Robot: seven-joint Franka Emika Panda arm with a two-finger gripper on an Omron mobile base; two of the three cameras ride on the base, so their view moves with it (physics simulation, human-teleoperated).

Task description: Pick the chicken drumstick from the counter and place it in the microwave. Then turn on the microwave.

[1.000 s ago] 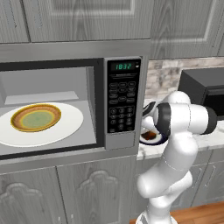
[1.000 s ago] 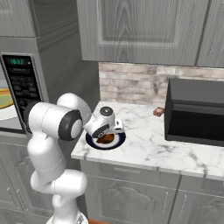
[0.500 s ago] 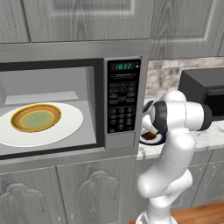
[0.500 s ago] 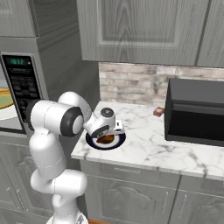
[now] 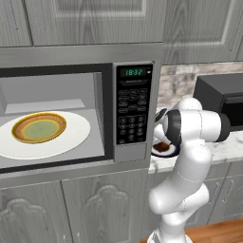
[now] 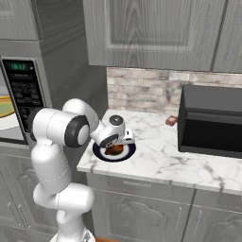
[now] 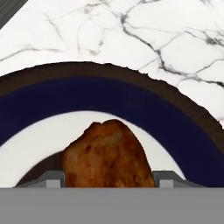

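The chicken drumstick (image 7: 107,155), a glossy reddish-brown lump, lies on a white plate with a dark blue rim (image 7: 183,131) on the marbled counter (image 6: 165,156). My gripper (image 7: 108,180) reaches down over the plate, one fingertip against each side of the meat. From the right base the hand (image 6: 120,144) hangs right over the drumstick (image 6: 115,150). The microwave (image 5: 134,114) stands to the left with its inside showing: a white turntable (image 5: 76,135) carrying a yellow-brown bowl (image 5: 39,127).
A black box appliance (image 6: 210,123) stands on the counter to the right of the plate. A small brown item (image 6: 171,121) lies by the brick back wall. Wall cupboards hang overhead. My own arm hides most of the plate (image 5: 172,152) from the left base.
The jaws have narrowed from wide open to touch the drumstick's sides. The arm has stayed at about the same height over the plate. The drumstick has not moved.
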